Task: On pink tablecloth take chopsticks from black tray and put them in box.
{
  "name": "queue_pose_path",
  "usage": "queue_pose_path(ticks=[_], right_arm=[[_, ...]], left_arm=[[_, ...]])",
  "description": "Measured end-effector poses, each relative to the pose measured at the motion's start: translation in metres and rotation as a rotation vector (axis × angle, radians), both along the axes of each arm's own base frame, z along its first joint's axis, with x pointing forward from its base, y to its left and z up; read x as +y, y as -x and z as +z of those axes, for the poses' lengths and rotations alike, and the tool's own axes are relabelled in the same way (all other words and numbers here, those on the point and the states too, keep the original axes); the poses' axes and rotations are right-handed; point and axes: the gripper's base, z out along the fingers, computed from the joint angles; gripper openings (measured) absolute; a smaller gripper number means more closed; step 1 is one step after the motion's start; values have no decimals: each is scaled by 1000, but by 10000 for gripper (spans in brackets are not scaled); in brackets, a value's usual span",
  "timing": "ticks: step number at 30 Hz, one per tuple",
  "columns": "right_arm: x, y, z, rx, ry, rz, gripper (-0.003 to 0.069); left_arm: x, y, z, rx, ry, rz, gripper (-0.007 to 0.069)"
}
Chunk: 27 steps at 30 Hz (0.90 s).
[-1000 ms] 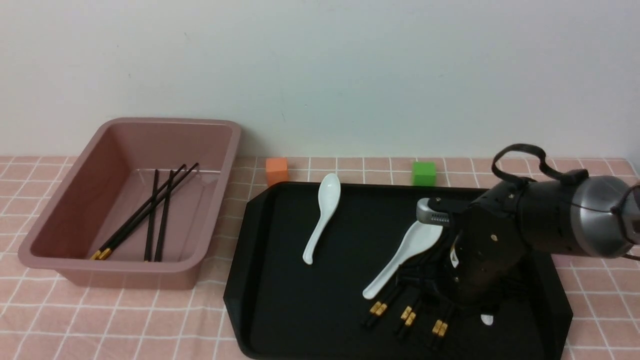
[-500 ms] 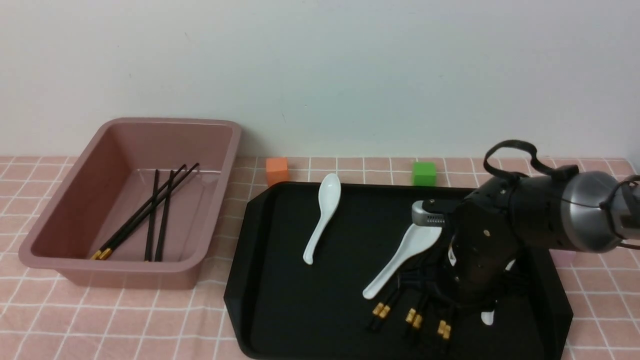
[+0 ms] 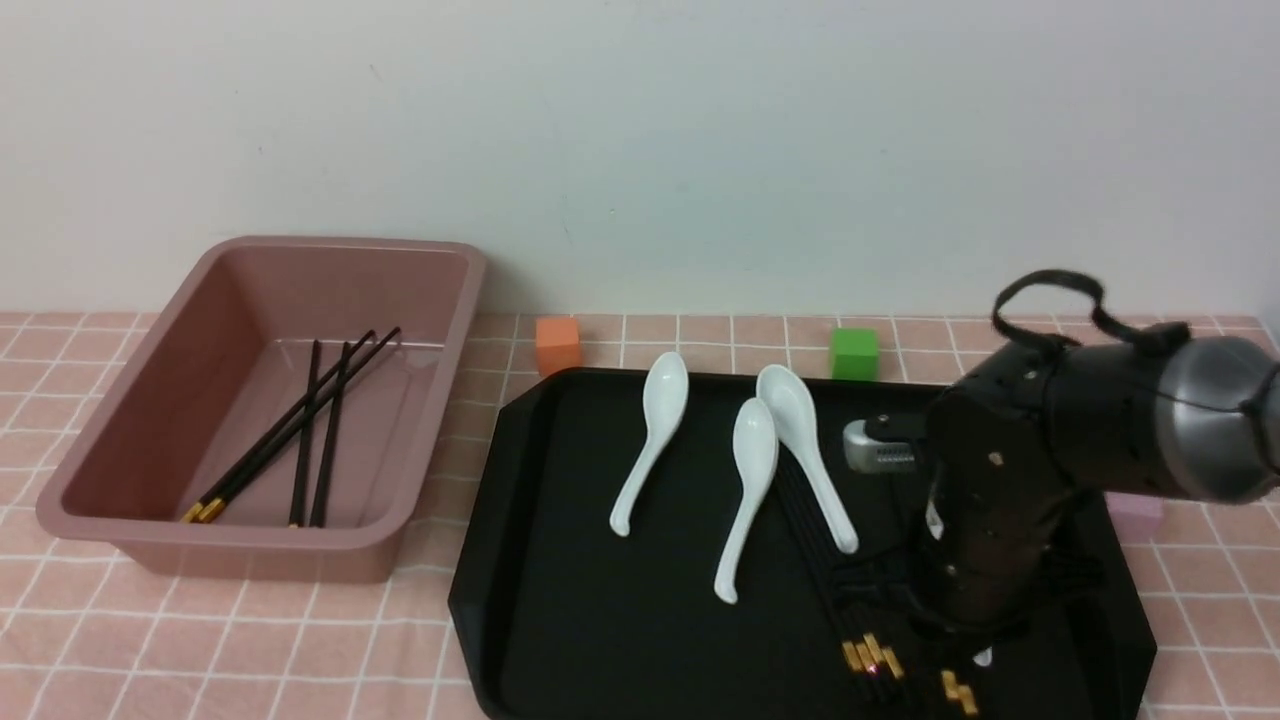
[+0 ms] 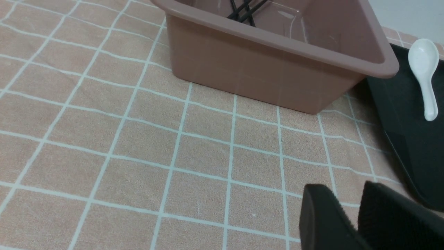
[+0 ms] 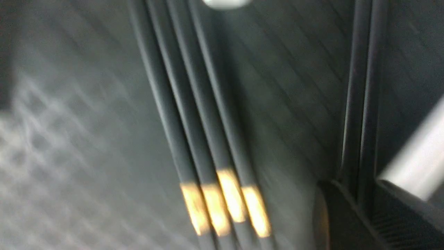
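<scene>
Key relation: the long thin black chopsticks with gold bands [image 3: 868, 655] lie on the large matte black plastic tray [image 3: 560, 620], at its near right part, right under the right gripper [image 5: 360, 208]; their long axis runs from the far wall toward the near edge of the table, gold ends nearest.
Grasped pair: in the right wrist view two sticks [image 5: 359, 86] pass straight between the gripper's pads [image 5: 333, 215], apart from a bundle of four banded sticks [image 5: 208, 146] just beside them.
Right jaws: nearly together around that pair; whether they pinch it firmly I cannot tell, as the view is blurred.
Left gripper [image 4: 353, 218]: pads partly open with nothing between, hovering over the pale pink grid-lined tablecloth [image 4: 138, 146] near the deep dusty-pink plastic box [image 3: 150, 480], well apart from the tray.
Nearer arm: the right, by far.
Box: at the left side of the table, already holding several chopsticks [image 3: 300, 430].
Change: half a second ago one white ceramic spoon [image 3: 805, 440] lay slanted across the sticks; now two spoons lie side by side mid-tray and the banded ends have swung nearer the near right corner.
</scene>
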Motion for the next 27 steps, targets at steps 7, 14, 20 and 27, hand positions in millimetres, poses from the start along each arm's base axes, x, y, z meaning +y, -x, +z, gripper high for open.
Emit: queue_pose_path(ticks=[7, 14, 20, 27], right_arm=[[-15, 22, 62, -91, -9, 4, 137], [1, 33, 126, -265, -149, 95, 137], [79, 19, 173, -421, -272, 356, 137], [203, -11, 166, -481, -386, 709, 137]], left_arm=[[0, 0, 0, 0, 0, 0, 190], [0, 0, 0, 0, 0, 0, 197], [0, 0, 0, 0, 0, 0, 204], [0, 0, 0, 0, 0, 0, 213]])
